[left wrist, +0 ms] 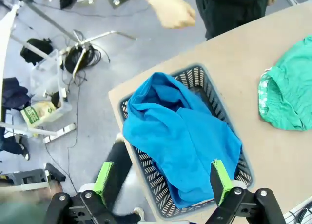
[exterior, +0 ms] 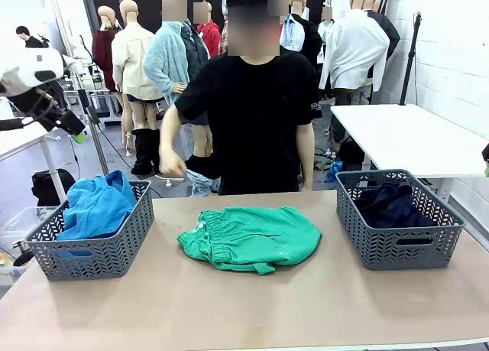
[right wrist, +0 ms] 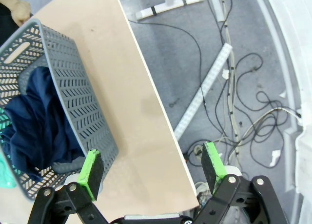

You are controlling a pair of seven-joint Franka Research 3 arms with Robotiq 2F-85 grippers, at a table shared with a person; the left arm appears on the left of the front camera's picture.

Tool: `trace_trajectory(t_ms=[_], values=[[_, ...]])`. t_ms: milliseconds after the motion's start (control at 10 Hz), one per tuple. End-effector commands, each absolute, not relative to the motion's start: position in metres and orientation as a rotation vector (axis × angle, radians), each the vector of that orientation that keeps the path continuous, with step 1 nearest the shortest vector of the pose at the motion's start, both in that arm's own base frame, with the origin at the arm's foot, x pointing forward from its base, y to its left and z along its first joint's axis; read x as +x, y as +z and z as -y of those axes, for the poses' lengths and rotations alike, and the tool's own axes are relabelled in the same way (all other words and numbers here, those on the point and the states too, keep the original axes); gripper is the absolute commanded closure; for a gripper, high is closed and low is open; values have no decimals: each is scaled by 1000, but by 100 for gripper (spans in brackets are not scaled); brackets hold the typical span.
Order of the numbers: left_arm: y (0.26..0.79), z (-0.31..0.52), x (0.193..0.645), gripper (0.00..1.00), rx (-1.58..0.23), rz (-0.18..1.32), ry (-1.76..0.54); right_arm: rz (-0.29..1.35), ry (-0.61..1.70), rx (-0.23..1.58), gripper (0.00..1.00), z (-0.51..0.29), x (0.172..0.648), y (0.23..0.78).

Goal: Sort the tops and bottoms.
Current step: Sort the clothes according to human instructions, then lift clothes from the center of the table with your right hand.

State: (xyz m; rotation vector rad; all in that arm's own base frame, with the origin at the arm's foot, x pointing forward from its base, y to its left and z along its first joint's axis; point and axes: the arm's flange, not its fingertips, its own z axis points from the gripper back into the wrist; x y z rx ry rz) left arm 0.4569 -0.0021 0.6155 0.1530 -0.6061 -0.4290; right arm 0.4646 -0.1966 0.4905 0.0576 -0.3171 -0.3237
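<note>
Left gripper [left wrist: 162,177]: released, above blue shirts [left wrist: 183,138] in left basket [left wrist: 197,76]
Right gripper [right wrist: 152,164]: released, empty
Green shorts [exterior: 252,238]: mid-table
Navy trousers [exterior: 391,204]: right basket [exterior: 401,248]

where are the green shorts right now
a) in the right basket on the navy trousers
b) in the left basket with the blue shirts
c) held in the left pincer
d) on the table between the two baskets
d: the green shorts lie flat on the table, apart from both the left basket holding blue shirts and the right basket holding navy trousers.
</note>
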Motion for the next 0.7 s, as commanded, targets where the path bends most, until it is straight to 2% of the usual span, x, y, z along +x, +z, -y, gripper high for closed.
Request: trace_trajectory(t_ms=[0,600], values=[[602,2,470,0,151,576,-428,305,-335,45,0,195,465,492],[602,2,470,0,151,576,-428,305,-335,45,0,195,465,492]])
